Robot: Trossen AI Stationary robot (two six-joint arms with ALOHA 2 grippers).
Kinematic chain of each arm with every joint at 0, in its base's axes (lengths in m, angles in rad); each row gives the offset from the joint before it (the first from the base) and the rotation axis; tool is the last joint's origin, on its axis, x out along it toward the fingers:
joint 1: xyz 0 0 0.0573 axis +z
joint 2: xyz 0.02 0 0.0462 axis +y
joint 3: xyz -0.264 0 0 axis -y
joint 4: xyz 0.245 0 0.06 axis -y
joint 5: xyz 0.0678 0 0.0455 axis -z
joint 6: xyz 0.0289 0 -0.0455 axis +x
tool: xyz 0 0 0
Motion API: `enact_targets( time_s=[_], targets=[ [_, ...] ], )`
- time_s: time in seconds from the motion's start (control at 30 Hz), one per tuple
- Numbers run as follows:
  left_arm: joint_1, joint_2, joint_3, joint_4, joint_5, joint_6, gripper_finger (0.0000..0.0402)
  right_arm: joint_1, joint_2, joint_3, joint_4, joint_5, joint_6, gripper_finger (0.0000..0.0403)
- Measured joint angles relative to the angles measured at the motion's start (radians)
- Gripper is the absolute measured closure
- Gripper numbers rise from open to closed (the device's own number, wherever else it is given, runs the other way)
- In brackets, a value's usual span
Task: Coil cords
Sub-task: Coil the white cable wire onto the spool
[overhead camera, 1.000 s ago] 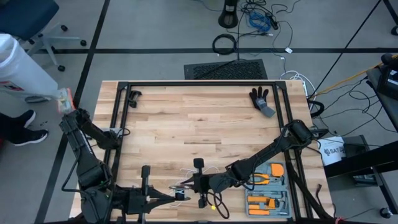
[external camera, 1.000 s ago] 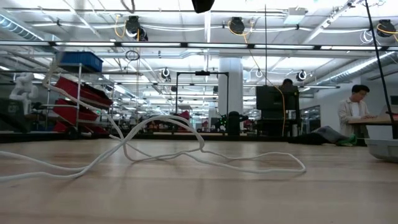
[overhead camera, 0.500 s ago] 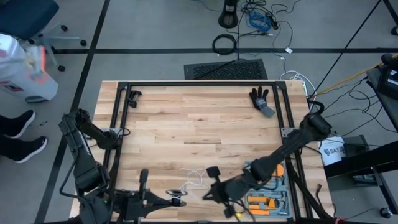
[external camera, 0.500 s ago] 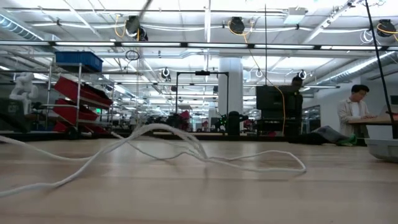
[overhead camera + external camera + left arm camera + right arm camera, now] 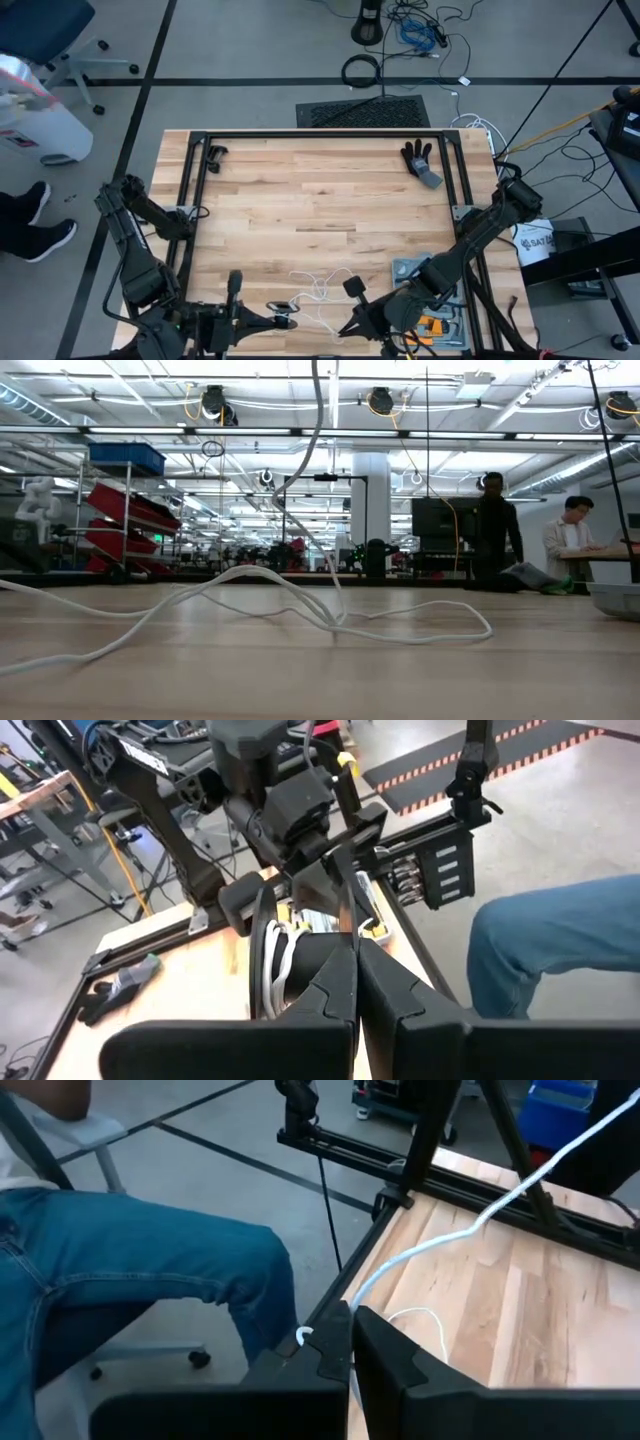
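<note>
The white cord (image 5: 318, 288) lies in loose loops on the wooden table near its front edge. One strand (image 5: 318, 450) rises steeply off the table. A small black reel (image 5: 265, 955) with white turns on it stands on edge at my left gripper (image 5: 357, 955), which is shut at the front left (image 5: 290, 322). My right gripper (image 5: 350, 1345) is shut on the cord just right of it (image 5: 345, 328), raised above the table. My left gripper is shut on the reel, which stands on edge beside its fingertips, clear of the table. The near finger (image 5: 320, 985) hides which part it has. My right gripper pinches one strand of the cord (image 5: 352, 1312) between its fingertips. From there the strand runs slack, curving out over the table (image 5: 480, 1225).
A grey tray of orange-handled tools (image 5: 440, 298) sits at the front right, partly under my right arm. A black glove (image 5: 420, 160) lies at the far right. Black frame rails (image 5: 320, 135) border the table. A person's jeans-clad leg (image 5: 150, 1270) is close to the near edge.
My right gripper has drawn away from my left gripper, toward the table's right and near edges, and has risen. It has taken the cord with it: one strand now rises off the table, while the loops farther out stay lying.
</note>
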Motion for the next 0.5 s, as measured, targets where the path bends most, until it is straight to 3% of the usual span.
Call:
enact_targets(
  time_s=[0.33,0.5],
  targets=[
    [0.000,0.005,0.000,-0.076,0.080,-0.027,0.0400,0.012,-0.006,0.014,-0.017,-0.004,-0.018,0.0403],
    [0.000,0.005,0.000,-0.147,0.080,-0.086,0.0400,0.060,-0.006,0.089,-0.136,-0.007,0.008,0.0403]
  ],
)
